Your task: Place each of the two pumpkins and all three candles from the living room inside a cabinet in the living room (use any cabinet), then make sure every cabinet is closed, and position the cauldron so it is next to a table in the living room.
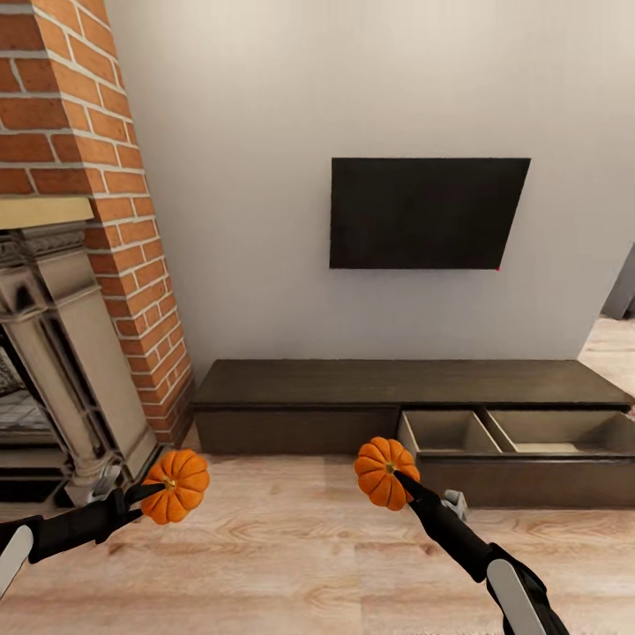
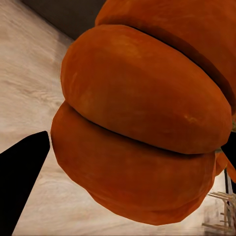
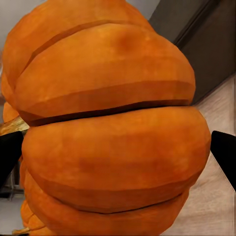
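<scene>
Orange pumpkins fill both pincers: the left pincer (image 1: 157, 494) grasps one pumpkin (image 1: 176, 485), the right pincer (image 1: 401, 481) another pumpkin (image 1: 384, 473). Ahead, the dark cabinet (image 1: 353, 384) has its drawer (image 1: 520, 437) open.

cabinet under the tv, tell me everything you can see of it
The cabinet is a long, low, dark brown wooden unit on the wood floor, against the wall below the TV, its left end near the brick fireplace. The fronts are flat, with no handles. Its right drawer is pulled out, showing two pale beige compartments with nothing in them; the left front is shut.
</scene>
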Controlling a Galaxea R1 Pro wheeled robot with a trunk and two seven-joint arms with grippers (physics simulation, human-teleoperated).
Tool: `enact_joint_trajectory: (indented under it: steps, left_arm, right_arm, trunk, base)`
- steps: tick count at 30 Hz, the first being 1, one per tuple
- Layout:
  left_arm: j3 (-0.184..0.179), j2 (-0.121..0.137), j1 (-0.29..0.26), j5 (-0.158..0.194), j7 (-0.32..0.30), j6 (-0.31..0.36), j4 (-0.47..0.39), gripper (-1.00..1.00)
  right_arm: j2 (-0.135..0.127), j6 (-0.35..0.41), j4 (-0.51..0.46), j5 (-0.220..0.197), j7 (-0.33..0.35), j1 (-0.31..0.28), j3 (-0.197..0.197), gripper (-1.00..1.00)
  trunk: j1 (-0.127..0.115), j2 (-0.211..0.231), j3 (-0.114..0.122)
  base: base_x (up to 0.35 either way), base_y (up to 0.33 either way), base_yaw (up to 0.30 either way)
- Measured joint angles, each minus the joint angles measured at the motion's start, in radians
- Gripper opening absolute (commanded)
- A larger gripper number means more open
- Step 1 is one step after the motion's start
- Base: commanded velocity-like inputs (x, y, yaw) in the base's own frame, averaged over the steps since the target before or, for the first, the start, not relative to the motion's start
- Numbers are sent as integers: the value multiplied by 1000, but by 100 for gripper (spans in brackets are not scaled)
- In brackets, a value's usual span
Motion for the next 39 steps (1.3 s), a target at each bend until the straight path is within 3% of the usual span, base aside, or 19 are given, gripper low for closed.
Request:
enact_joint_trajectory:
  steps: [15,39]
  left_arm:
    - [-1,0,0,0,0,0,0,-100]
    - [-1,0,0,0,0,-1,0,-100]
  right_arm:
    - [0,1,12,-3,-2,0,-22,-100]
    - [5,1,23,-4,-4,0,-34,-100]
  trunk:
    - [0,0,14]
    - [0,0,14]
  base:
    - [0,0,-246]
    - [0,0,-279]
